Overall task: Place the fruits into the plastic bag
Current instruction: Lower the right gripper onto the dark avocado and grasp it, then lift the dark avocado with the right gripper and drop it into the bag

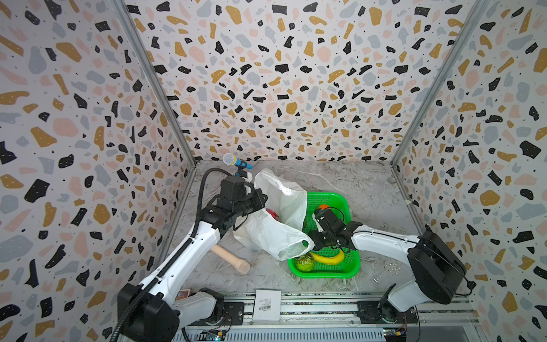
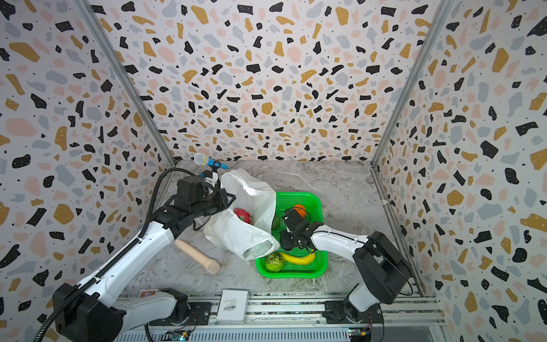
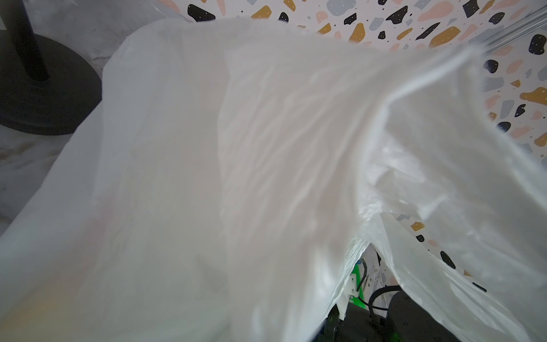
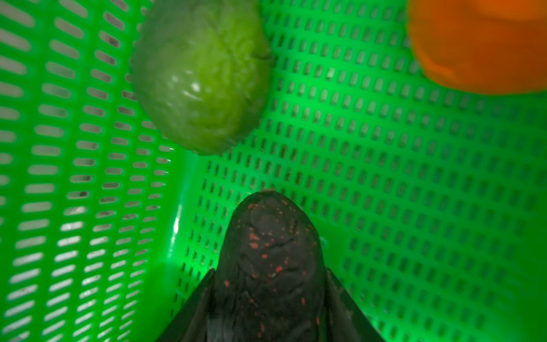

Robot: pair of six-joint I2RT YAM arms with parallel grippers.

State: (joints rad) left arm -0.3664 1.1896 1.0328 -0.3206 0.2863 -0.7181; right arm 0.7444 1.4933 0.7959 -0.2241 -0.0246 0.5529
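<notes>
The white plastic bag (image 1: 275, 234) stands crinkled left of the green basket (image 1: 334, 271), its mouth held up by my left gripper (image 1: 262, 199), shut on its upper edge. The bag (image 3: 236, 148) fills the left wrist view and hides those fingers. A red dragon fruit (image 2: 242, 214) lies inside it. My right gripper (image 4: 270, 271) is down in the basket (image 4: 384, 177), both fingers pressed against the dark avocado (image 4: 272, 251). Near it lie a round green fruit (image 4: 201, 77) and the orange (image 4: 479, 44). The banana (image 1: 328, 257) and the bumpy green fruit (image 1: 305, 262) sit at the basket's front.
A beige wooden cylinder (image 1: 233, 260) lies on the marble table under the left arm. A microphone (image 1: 236, 161) stands at the back left, its black base (image 3: 44, 88) beside the bag. A white box (image 1: 266, 305) rests on the front rail. Patterned walls close three sides.
</notes>
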